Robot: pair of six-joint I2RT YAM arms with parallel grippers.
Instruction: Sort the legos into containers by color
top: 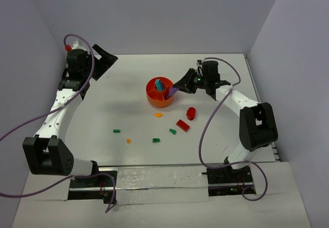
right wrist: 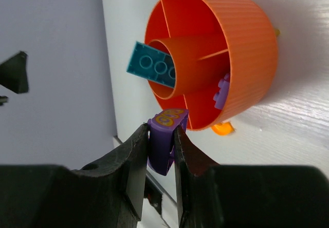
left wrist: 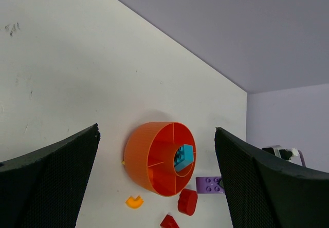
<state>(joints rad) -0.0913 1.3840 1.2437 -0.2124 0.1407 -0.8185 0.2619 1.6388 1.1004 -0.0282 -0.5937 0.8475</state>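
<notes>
The orange divided bowl (top: 157, 102) stands mid-table, with a teal brick (top: 161, 84) in its hub. My right gripper (top: 181, 86) is shut on a purple brick (right wrist: 164, 141) and holds it at the bowl's right rim (right wrist: 252, 58). A second purple piece (right wrist: 222, 92) lies in one wedge. My left gripper (top: 105, 61) is open and empty at the far left, well away from the bowl (left wrist: 139, 156). On the table lie a red round piece (top: 191, 113), a red brick (top: 182, 125), three green bricks (top: 172, 131) (top: 156, 140) (top: 116, 131) and two orange pieces (top: 158, 115) (top: 128, 140).
White walls enclose the table at the back and on both sides. The loose bricks lie between the bowl and the arm bases. The right arm's purple cable (top: 208, 130) loops over the table near the red brick.
</notes>
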